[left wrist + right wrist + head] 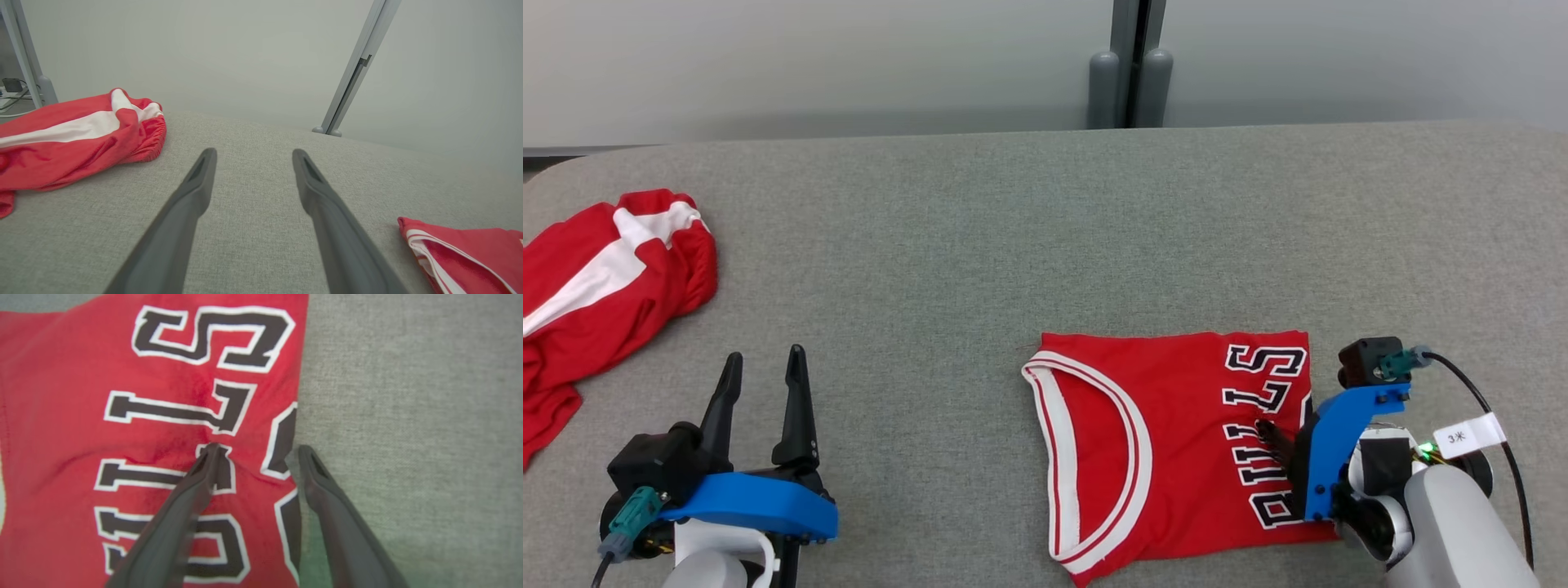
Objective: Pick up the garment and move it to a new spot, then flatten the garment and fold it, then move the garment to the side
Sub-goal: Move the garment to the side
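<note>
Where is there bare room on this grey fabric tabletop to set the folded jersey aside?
Widest bare stretch: the middle and far side of the grey fabric tabletop, between the crumpled red-and-white garment at left and the folded red Bulls jersey, plus the strip beyond the jersey's right edge. Crowded: the near corners, by the left gripper and right gripper.

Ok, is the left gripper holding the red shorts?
No, the left gripper stands open over the grey table, and the red shorts lie apart from it, untouched.
</note>
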Robot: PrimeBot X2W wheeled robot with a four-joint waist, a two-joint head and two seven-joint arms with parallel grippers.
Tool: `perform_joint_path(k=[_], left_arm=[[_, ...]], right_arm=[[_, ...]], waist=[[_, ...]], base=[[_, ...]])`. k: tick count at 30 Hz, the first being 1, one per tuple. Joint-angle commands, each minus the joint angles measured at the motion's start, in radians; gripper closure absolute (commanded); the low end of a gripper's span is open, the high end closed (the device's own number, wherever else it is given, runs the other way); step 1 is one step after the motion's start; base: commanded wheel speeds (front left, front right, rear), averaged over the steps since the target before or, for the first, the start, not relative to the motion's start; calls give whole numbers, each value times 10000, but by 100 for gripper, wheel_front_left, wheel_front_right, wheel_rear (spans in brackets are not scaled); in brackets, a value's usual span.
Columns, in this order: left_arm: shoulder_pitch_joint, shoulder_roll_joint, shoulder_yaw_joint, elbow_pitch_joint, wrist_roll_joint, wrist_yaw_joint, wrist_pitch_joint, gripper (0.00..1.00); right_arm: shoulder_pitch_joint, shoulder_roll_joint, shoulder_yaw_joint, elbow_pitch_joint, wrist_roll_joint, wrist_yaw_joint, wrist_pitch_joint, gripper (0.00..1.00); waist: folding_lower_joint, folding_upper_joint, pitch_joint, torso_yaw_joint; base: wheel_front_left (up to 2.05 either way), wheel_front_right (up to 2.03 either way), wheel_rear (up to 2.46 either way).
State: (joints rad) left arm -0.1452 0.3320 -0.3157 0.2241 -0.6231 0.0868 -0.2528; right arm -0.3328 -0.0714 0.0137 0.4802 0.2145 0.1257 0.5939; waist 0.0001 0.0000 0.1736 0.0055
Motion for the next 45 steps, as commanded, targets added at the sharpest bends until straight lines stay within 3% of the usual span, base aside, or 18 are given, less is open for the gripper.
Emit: perform_joint_path(k=[1,2,3,5,10,16,21,25,32,42,43,44,45], left_arm=[[-93,-32,-10,28,82,-46,-43,0],[-96,-39,-8,40,87,-53,-45,0],[-91,-43,-1,41,85,-58,-53,0],[-70,-25,19,38,104,-58,-62,0],[-77,56,138,-159,34,-32,-70,0],[-421,358,304,-627,121,-22,-12,0],[-980,693,398,-1234,294,53,135,0],[-1472,950,444,-1664,457,92,353,0],[-1965,1183,292,-2109,667,80,666,0],[-2144,1289,245,-2057,695,-11,652,0],[-2124,1257,245,-2017,676,-9,633,0],[-2095,1219,234,-1967,658,-10,592,0],[-2053,1183,226,-1909,632,-12,551,0]], right_arm=[[379,394,485,374,108,103,402,14],[418,418,652,276,122,113,432,73],[433,415,755,160,92,113,440,100],[317,206,938,-209,49,112,231,100],[-640,-1014,1580,-1093,-112,49,-17,100],[-2131,-3138,2526,-1758,-38,50,299,100],[-3385,-4799,2754,-1778,183,50,77,100],[-4154,-5703,2632,-1275,298,50,-520,100],[-4774,-6305,2141,-272,242,50,-1505,100],[-5179,-6001,1237,1178,-299,50,-2502,100],[-5166,-5952,1149,1306,-379,49,-2468,75],[-5146,-5870,1029,1423,-428,49,-2424,7],[-5170,-5790,817,1525,-521,49,-2460,0]], waist=[[-1,0,24,40],[-1,0,25,46],[-1,0,25,41],[-1,0,28,-28],[-1,0,192,-516],[-1,0,898,-1415],[-1,0,1879,-2116],[-1,0,2632,-2463],[-1,0,3409,-2600],[-1,0,3743,-2537],[-1,0,3711,-2517],[-1,0,3663,-2498],[-1,0,3595,-2478]], base=[[0,0,0],[0,0,0],[0,0,0],[0,0,0],[0,0,0],[0,0,0],[0,0,0],[0,0,0],[0,0,0],[0,0,0],[0,0,0],[0,0,0],[0,0,0]])
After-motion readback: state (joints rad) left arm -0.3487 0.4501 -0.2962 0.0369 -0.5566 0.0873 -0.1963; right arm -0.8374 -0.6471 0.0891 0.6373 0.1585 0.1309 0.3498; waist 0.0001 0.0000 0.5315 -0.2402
